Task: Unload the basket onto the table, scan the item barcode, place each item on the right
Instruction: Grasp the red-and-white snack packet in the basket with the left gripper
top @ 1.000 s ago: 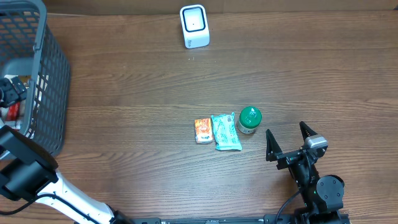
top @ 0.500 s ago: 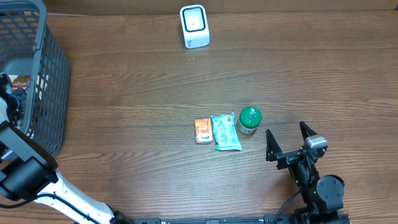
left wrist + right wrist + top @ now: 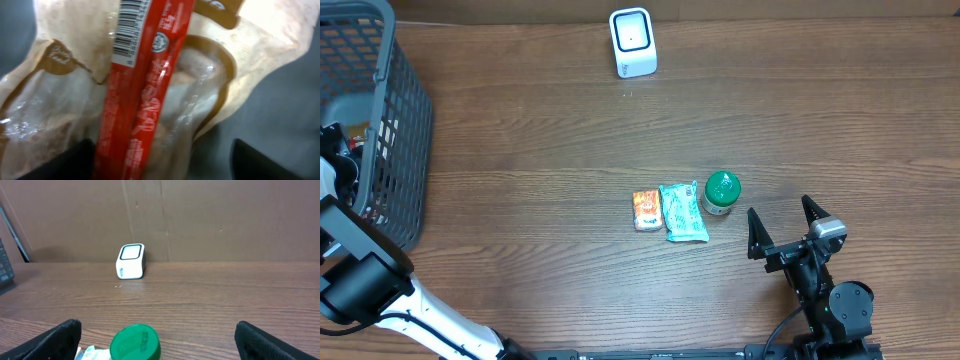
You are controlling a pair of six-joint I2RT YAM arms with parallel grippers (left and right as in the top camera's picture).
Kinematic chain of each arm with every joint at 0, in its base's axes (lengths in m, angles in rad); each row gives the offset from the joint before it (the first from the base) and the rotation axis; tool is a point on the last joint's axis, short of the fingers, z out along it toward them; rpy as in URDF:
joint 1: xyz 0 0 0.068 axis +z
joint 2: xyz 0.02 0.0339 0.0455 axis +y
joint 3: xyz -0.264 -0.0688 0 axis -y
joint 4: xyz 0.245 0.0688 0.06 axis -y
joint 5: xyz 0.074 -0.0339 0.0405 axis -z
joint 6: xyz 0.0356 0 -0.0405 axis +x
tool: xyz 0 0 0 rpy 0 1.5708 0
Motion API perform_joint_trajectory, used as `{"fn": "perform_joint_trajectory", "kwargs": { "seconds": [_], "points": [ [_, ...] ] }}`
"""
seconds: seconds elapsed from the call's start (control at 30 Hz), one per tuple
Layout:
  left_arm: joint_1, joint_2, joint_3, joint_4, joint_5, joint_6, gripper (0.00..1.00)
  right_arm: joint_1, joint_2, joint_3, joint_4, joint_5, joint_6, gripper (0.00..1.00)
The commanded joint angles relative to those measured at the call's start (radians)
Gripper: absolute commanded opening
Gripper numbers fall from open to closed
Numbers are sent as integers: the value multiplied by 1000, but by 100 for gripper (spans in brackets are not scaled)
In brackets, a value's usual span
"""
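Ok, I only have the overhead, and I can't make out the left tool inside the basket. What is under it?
Observer: On the left wrist view, a tan-and-clear pouch with a red band running down it.
Operator: Any barcode showing?
Observer: Yes, a barcode on the red band's upper end, facing the camera.
Operator: Has the left tool got it?
Observer: No grip that I can see. The left tool is open, its fingers on either side of the red band. Whether the nearer one touches it, I cannot tell.
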Motion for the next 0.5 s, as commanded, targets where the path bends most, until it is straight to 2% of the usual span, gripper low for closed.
{"fn": "perform_joint_trajectory", "kwargs": {
  "seconds": [0.0,0.17,0.23,0.27,0.3,0.4,0.43,0.47],
  "points": [
    [-1,-10,-21,5,27,-11,100,0,-9,-10,5,10,3,100],
    [-1,-10,-39,34,-55,-45,100,0,-9,-10,5,10,3,100],
    [-1,-10,-69,65,-50,-57,93,0,-9,-10,5,10,3,100],
    [-1,-10,-97,88,-51,-56,86,0,-9,-10,5,10,4,100],
    [-2,-10,-124,108,-50,-57,73,0,-9,-10,5,10,3,100],
    [-1,-10,-161,137,-51,-57,51,0,-9,-10,5,10,4,100],
    [-1,-10,-174,146,-50,-57,33,0,-9,-10,5,10,3,100],
    [-1,-10,-175,145,-50,-57,19,0,-9,-10,5,10,3,100]
  ]
}}
